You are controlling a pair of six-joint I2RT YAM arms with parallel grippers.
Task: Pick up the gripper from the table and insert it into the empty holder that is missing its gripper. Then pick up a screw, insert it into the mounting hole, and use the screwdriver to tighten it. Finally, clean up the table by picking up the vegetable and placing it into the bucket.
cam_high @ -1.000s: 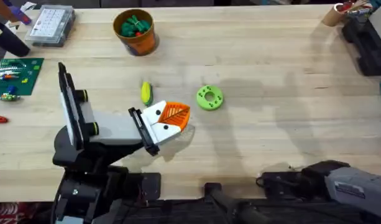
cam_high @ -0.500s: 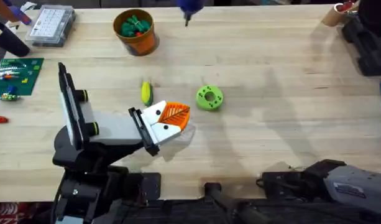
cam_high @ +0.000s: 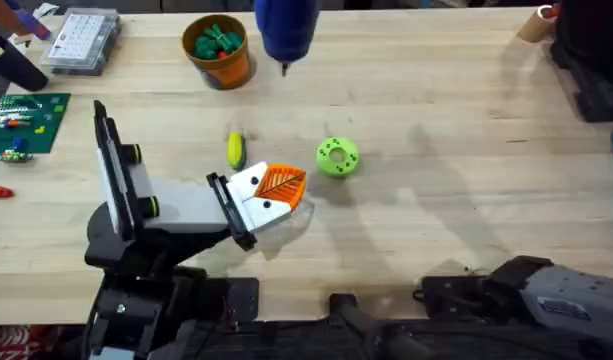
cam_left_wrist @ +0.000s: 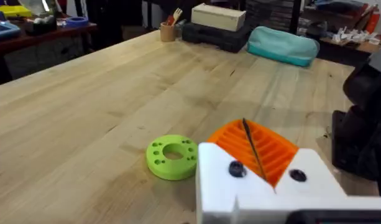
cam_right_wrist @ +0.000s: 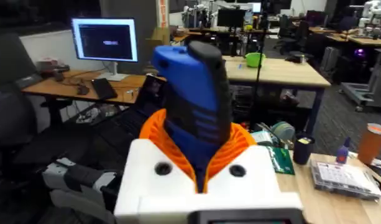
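Light wooden table (cam_high: 466,120): a broad butcher-block top carrying everything below.
My left arm's white holder block (cam_high: 248,208): low over the table, near my bases, its face turned toward the table's middle.
Blue power screwdriver (cam_high: 286,25): high over the far edge, just right of the bucket. Its long axis is roughly upright, and the thin metal tip points down toward the table.
My right jaws (cam_right_wrist: 199,127): orange ribbed pads pinching the screwdriver's body.
Orange bucket (cam_high: 236,68): at the far side, with green pieces already inside.
Bright green ring (cam_high: 336,157): just right of the holder.
Orange ribbed gripper finger (cam_high: 279,184): seated in the holder.
My left jaws (cam_left_wrist: 251,134): seemingly pressed together, a thin dark seam between them.
Toy corn (cam_high: 235,150): yellow with a green end, lying far to near between bucket and holder, closest to my left arm.
Mounting holes (cam_left_wrist: 237,168): two dark dots on the holder face, nearer me than the tip and slightly left. I cannot tell whether a screw sits in either.
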